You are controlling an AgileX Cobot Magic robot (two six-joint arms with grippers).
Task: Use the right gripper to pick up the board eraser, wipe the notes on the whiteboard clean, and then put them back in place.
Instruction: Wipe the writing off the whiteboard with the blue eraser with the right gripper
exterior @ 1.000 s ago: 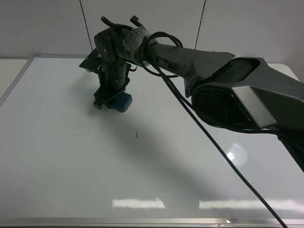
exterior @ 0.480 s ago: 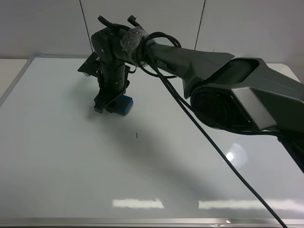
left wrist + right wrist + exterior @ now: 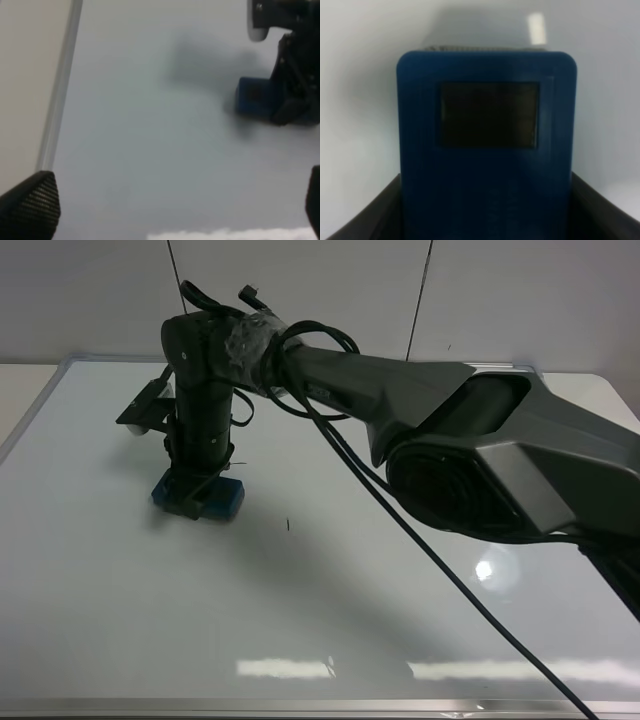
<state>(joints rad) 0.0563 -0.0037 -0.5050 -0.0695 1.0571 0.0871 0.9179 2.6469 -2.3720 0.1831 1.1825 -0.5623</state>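
Observation:
The whiteboard (image 3: 120,620) fills the exterior high view. My right gripper (image 3: 192,490) reaches across to its left part and is shut on the blue board eraser (image 3: 218,500), which rests flat on the board. In the right wrist view the eraser (image 3: 487,150) sits between the two jaws, one dark patch showing. Of the notes only a tiny black tick (image 3: 287,526) right of the eraser and a thin line just beside my right gripper show. The left wrist view shows the eraser (image 3: 255,97) held by the right gripper (image 3: 295,100), and my left gripper (image 3: 172,205) open and empty above the board.
The right arm's big dark body (image 3: 500,450) overhangs the board's right half, and a black cable (image 3: 450,570) runs from it to the front right. The board's silver frame (image 3: 57,100) borders a beige table at the left. Light glare lies near the front edge.
My right gripper has slid the eraser left and toward the front of the board, its wrist turning as it went. The small black tick has not changed.

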